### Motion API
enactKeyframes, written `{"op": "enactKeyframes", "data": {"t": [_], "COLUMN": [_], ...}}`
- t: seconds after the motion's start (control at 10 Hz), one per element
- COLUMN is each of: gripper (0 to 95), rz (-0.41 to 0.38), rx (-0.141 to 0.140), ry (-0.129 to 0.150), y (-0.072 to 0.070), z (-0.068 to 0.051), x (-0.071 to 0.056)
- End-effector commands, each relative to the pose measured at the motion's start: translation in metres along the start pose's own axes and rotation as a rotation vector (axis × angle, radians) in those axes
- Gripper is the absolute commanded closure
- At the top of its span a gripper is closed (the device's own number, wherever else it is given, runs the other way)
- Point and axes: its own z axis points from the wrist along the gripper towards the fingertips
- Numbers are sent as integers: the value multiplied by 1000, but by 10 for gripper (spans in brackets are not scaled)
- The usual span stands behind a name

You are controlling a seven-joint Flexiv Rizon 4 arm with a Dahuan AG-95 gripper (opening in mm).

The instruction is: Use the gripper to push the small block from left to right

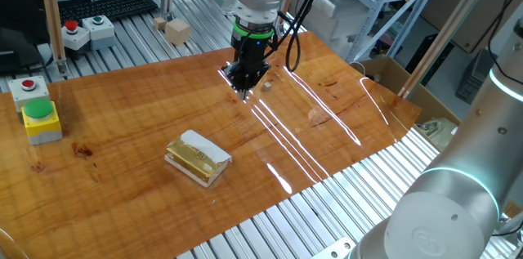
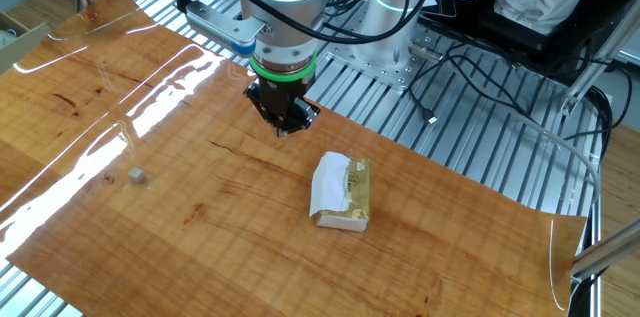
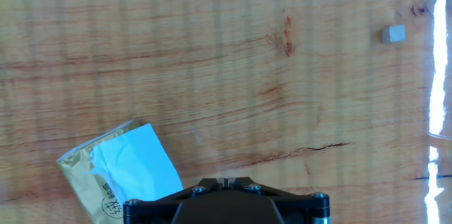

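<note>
Jaws appearing pressed together, though tips are poorly seen. Gripper is hovering above tabletop; small block is lying well apart at 2 o'clock. Descend beside block, then sweep steadily.

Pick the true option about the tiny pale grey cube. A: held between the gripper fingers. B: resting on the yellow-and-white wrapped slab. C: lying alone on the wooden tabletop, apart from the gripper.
C: the tiny pale grey cube lies on bare wood, clear of the black two-finger gripper and the yellow-and-white wrapped slab.
</note>
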Motion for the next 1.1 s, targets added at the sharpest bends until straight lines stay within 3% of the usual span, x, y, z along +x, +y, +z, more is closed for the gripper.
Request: {"op": "enactKeyframes", "data": {"t": [0.1,0.6,0.7,1.1], "gripper": [950,950,950,950], "rz": [0,0,-25,-41], "rx": [0,0,-29,-22], "ry": [1,1,13,-9], "y": [0,0,-71,-69], "z": [0,0,50,58], "x": [-1,-1,-39,-39]}}
